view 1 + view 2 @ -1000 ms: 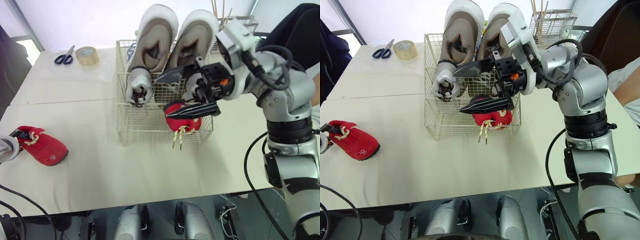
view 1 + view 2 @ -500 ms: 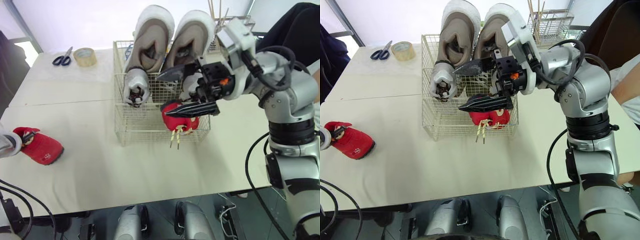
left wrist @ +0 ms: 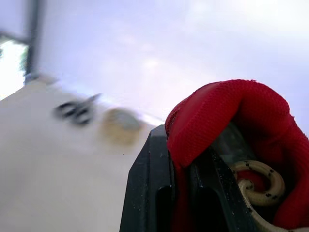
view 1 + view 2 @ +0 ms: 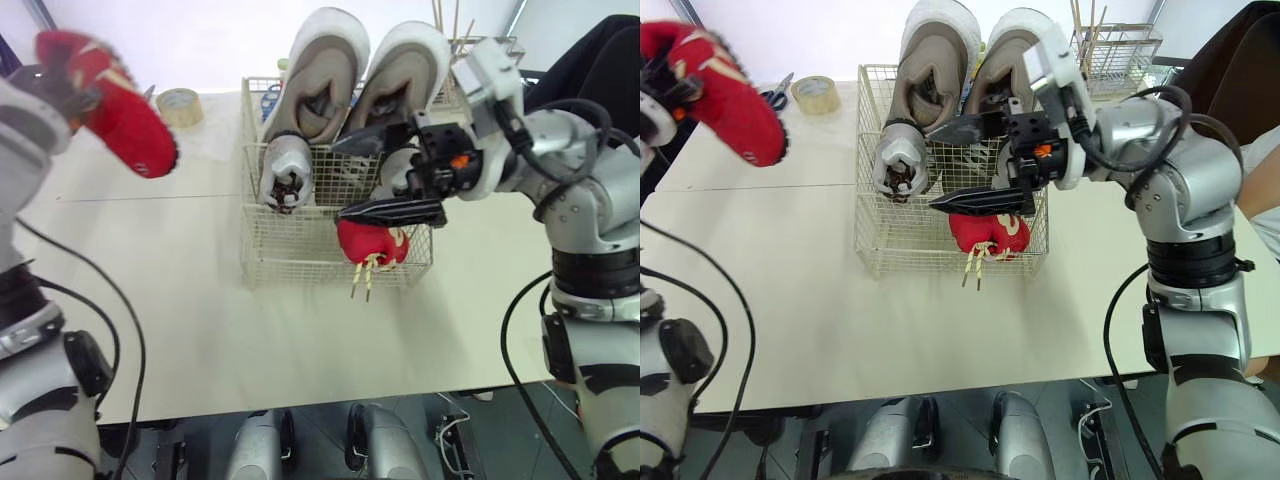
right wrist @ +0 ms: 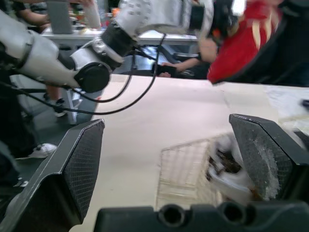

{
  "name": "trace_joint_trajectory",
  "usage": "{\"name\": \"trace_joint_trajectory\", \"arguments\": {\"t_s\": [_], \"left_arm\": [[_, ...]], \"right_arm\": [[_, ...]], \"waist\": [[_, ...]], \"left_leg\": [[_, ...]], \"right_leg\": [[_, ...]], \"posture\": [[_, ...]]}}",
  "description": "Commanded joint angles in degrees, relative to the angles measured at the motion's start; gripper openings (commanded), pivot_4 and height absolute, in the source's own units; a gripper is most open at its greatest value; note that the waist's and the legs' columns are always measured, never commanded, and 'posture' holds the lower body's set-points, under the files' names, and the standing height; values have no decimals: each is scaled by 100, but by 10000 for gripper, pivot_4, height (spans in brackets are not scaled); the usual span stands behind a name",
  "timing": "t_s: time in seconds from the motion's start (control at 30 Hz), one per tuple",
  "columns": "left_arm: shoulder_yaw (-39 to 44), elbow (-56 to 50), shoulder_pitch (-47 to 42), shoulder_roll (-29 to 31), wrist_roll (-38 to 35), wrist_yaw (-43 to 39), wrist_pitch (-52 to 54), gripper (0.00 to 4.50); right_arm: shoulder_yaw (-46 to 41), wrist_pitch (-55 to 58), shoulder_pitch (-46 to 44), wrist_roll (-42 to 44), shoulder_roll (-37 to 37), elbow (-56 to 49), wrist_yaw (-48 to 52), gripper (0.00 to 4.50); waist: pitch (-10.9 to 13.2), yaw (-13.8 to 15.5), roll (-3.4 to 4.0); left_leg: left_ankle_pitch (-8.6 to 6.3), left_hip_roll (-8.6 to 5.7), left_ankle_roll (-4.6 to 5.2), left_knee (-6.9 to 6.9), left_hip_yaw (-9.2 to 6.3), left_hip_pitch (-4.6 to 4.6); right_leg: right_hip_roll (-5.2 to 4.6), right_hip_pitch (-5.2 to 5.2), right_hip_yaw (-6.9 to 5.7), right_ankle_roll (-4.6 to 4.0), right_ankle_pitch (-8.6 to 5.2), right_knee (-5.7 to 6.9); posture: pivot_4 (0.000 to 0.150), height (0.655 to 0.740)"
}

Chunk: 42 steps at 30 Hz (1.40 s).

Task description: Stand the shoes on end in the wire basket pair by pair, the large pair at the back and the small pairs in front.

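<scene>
My left gripper (image 4: pixel 62 78) is shut on the collar of a small red shoe (image 4: pixel 125 112), which hangs high above the table's left side; the left wrist view shows the red collar (image 3: pixel 227 111) pinched between the fingers. The wire basket (image 4: pixel 250 255) holds the large beige pair (image 4: pixel 320 60) upright at the back. A small white shoe (image 4: pixel 282 172) stands in front, and another red shoe (image 4: pixel 368 242) sits at the front right with its laces hanging out. My right gripper (image 4: pixel 385 178) hovers open just above that red shoe, holding nothing.
A roll of tape (image 4: pixel 180 100) and scissors (image 4: pixel 775 95) lie at the table's far left corner. A wire utensil rack (image 4: pixel 1118 45) stands behind the basket on the right. A person's dark sleeve (image 4: pixel 600 50) is at the far right.
My left gripper has shut on the red shoe that lay at the table's left and lifted it high. The right gripper stays open over the basket. The camera shifted slightly.
</scene>
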Motion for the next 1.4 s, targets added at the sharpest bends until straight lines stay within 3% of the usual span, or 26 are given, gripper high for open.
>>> {"name": "trace_joint_trajectory", "arguments": {"t_s": [0.03, 0.2, 0.37, 0.57, 0.73, 1.0, 1.4], "left_arm": [[-165, -880, -200, -224, -193, -447, -334, 388], [-233, -1509, -195, -577, -633, -663, -345, 388], [-467, -2044, 56, -517, -936, -879, -161, 388], [-1124, -2809, 976, -519, -41, -1187, -575, 388], [-1504, -3161, 1875, -905, 961, -1228, -1316, 388], [-2265, -2983, 2009, -1553, 2466, -1320, -2421, 388], [-2747, -2818, 2748, -1992, 3710, -1688, -3539, 388]], "right_arm": [[-609, 404, 213, 351, -374, -430, -307, 45000], [-1115, 895, 531, 798, -629, -829, -821, 45000], [-1331, 1045, 771, 963, -773, -1105, -1193, 45000], [-1380, 1116, 842, 1080, -908, -1222, -1386, 45000], [-1256, 1073, 843, 1106, -945, -1206, -1436, 45000], [-1084, 1148, 703, 1209, -855, -1259, -1543, 45000], [-943, 1255, 551, 1364, -864, -1322, -1743, 45000]], "waist": [[2, 0, 0], [3, -35, 1], [3, -18, 1], [3, 14, 1], [3, 14, 1], [2, 21, 1], [1, 18, 2]], "left_leg": [[0, 0, 1, 1, 0, 0], [1, 2, 1, 1, 1, 4], [2, 4, 2, 3, -1, 8], [2, 1, 3, 4, -6, 18], [1, 3, 5, 3, -8, 28], [-5, 2, 14, 4, -9, 29], [-9, 4, 22, 5, -10, 29]], "right_leg": [[2, 0, 0, 0, 0, 1], [5, 0, 2, 1, -1, 1], [5, 3, 5, 1, -1, -3], [5, 20, 3, 1, -2, -8], [7, 31, 3, 0, -2, -15], [5, 38, 2, -1, -2, -23], [3, 39, 1, -1, -1, -25]], "posture": [[1500, 7400], [1500, 7400], [1500, 7400], [1500, 7400], [1500, 7400], [1500, 7400], [1500, 7400]]}}
